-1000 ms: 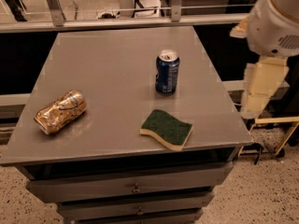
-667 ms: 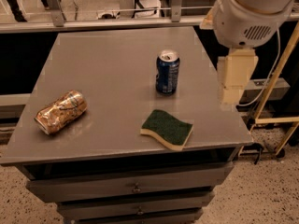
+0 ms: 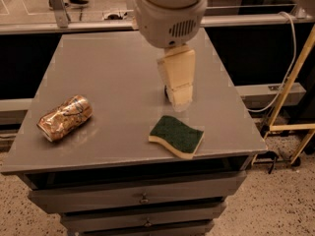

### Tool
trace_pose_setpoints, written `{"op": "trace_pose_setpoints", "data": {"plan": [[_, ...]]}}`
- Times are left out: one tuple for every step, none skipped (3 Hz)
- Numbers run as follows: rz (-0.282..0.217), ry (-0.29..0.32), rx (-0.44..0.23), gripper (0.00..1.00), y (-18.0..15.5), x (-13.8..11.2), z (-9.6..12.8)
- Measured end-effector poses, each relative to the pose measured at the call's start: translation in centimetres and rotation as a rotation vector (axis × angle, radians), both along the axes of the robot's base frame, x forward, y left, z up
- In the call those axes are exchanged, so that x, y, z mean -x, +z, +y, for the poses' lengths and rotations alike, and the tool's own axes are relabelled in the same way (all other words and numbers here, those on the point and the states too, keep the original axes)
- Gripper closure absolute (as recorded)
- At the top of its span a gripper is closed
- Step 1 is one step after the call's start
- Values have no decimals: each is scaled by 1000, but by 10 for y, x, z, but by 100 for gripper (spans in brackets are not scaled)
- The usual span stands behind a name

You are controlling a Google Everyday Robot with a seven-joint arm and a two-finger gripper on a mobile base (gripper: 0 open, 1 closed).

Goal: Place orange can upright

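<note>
The orange can (image 3: pixel 65 118) lies on its side near the front left of the grey table (image 3: pixel 108 68), its silver top toward the left edge. My gripper (image 3: pixel 179 95) hangs above the middle right of the table, well to the right of the can and apart from it. It carries nothing that I can see. The wide white arm housing (image 3: pixel 170 9) above it fills the top centre of the view.
A green sponge with a yellow underside (image 3: pixel 176 135) lies near the front edge, just below the gripper. The blue can is hidden behind the gripper. Drawers (image 3: pixel 142 198) sit under the tabletop. A yellow frame (image 3: pixel 290 82) and a white cable stand to the right.
The arm has swung left from beyond the table's right edge to over the table's middle right. It now covers the blue can. The orange can and the sponge have not moved.
</note>
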State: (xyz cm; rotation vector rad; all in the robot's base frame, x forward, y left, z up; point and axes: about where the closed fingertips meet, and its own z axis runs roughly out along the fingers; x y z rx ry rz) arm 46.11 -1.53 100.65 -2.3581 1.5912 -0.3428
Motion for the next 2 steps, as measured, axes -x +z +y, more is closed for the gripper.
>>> {"op": "trace_pose_setpoints", "data": {"plan": [[24, 130, 22, 0, -16, 6, 61], [91, 244, -7, 0, -38, 15, 113]]}}
